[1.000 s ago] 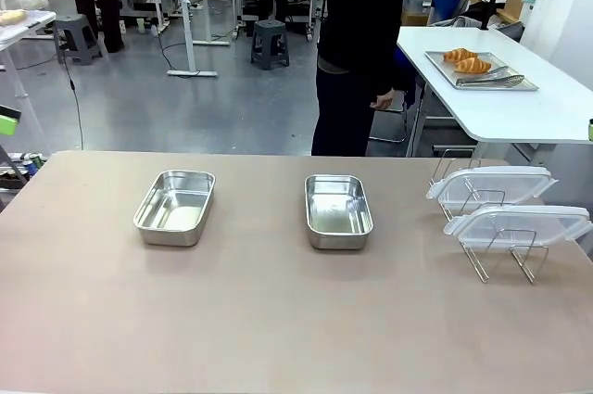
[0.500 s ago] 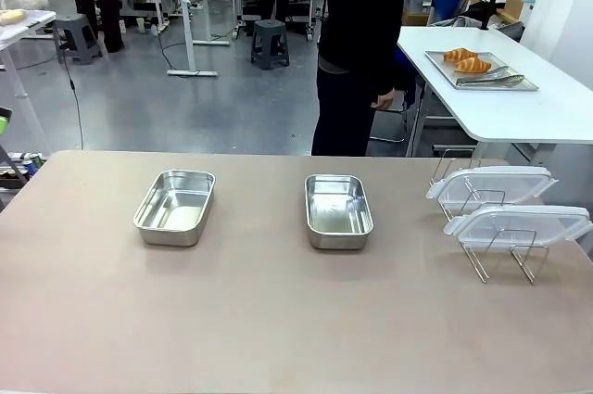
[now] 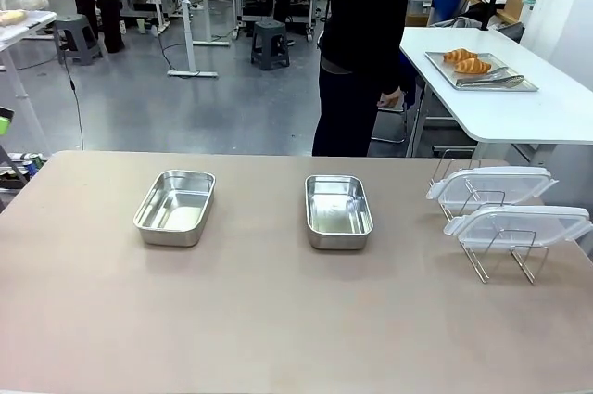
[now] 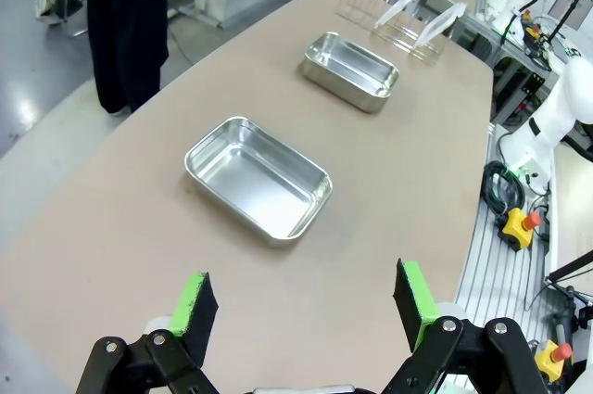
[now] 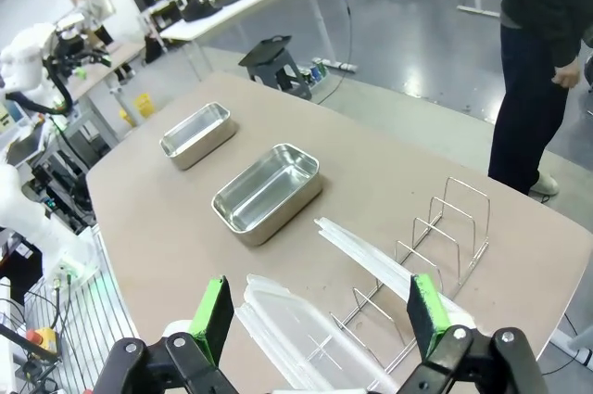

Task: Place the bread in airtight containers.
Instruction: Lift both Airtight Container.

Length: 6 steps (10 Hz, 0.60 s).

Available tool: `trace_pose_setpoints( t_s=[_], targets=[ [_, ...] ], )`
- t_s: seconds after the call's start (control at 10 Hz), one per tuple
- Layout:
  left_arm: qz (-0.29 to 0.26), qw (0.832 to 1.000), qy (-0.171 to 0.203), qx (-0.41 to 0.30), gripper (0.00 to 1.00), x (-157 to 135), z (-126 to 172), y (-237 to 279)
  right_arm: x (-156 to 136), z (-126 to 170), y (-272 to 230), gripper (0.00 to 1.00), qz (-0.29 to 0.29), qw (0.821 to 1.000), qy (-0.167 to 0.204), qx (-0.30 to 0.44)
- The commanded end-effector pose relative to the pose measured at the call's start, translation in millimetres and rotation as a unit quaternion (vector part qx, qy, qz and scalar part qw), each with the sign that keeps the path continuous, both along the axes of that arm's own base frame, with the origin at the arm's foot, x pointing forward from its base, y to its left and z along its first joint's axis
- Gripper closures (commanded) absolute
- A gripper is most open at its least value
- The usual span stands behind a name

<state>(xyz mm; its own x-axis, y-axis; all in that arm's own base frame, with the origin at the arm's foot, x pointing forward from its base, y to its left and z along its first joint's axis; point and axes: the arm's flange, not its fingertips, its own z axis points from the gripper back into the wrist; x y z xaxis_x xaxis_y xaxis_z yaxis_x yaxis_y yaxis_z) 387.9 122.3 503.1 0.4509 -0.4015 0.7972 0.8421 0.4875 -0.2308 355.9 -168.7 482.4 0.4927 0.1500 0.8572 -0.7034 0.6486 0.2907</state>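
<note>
Two steel airtight containers sit empty on the brown table, the left container (image 3: 175, 206) and the middle container (image 3: 338, 210). The bread (image 3: 467, 61), two golden rolls, lies on a metal tray (image 3: 500, 82) on the white table behind, beside the person (image 3: 363, 42). In the left wrist view my left gripper (image 4: 306, 297) hangs open above the near table edge, short of the closer container (image 4: 258, 177), with the other container (image 4: 351, 70) farther off. In the right wrist view my right gripper (image 5: 321, 314) stands open over the lids (image 5: 306, 338), and both containers (image 5: 268, 191) (image 5: 196, 134) lie beyond.
Two translucent lids (image 3: 491, 184) (image 3: 523, 224) rest on a wire rack (image 3: 482, 227) at the table's right. Metal tongs (image 3: 491, 80) lie on the tray with the bread. A black stool (image 3: 270, 43) and other tables stand on the floor behind.
The person has shifted slightly to the right, toward the white table. The containers, lids and bread have not moved.
</note>
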Motion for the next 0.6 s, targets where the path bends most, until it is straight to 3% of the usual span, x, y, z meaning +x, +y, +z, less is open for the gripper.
trace_pose_setpoints(
  t_s=[0.0,0.5],
  targets=[
    [-0.007,1.000,-0.013,-0.012,0.00,1.8,0.8,1.3,4.4,2.0,-2.6,0.00,0.005,1.000,-0.019,0.002],
    [-0.007,1.000,-0.013,-0.012,0.00,1.8,0.8,1.3,4.4,2.0,-2.6,0.00,0.005,1.000,-0.019,0.002]
  ],
)
